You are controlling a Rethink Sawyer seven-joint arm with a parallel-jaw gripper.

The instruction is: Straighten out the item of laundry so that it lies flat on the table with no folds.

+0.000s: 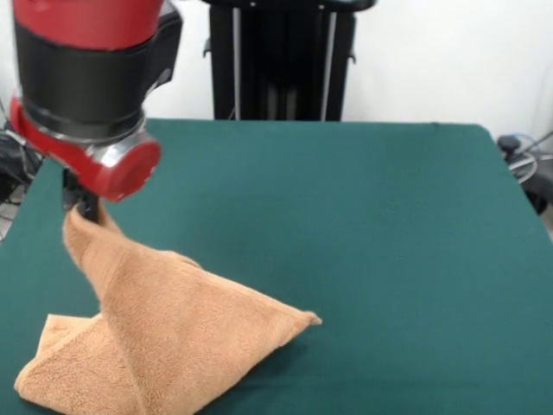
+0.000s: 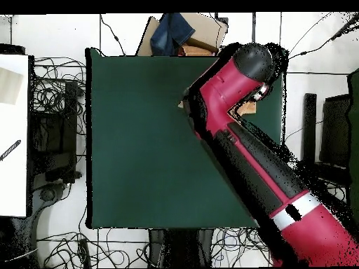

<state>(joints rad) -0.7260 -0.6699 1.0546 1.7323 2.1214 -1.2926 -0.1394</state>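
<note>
At table's [image 1: 363,225] edge, fingers [image 1: 82,204] pinching towel [image 1: 164,337] corner

A plain white wall [image 1: 432,60] is running behind the bench, with a black stand [image 1: 281,60] rising against it. From overhead, tangled black cables [image 2: 59,91] are sprawling over the pale tiled floor [image 2: 126,31], and a cardboard box [image 2: 203,31] is sitting beside the bench's edge.

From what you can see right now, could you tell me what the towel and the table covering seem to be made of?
The towel looks like peach-orange terry cloth: a nubby, looped, matte pile that drapes softly where the gripper lifts a corner. The table seems covered in dark green felt-like cloth: flat, matte, with no visible weave or shine.
</note>
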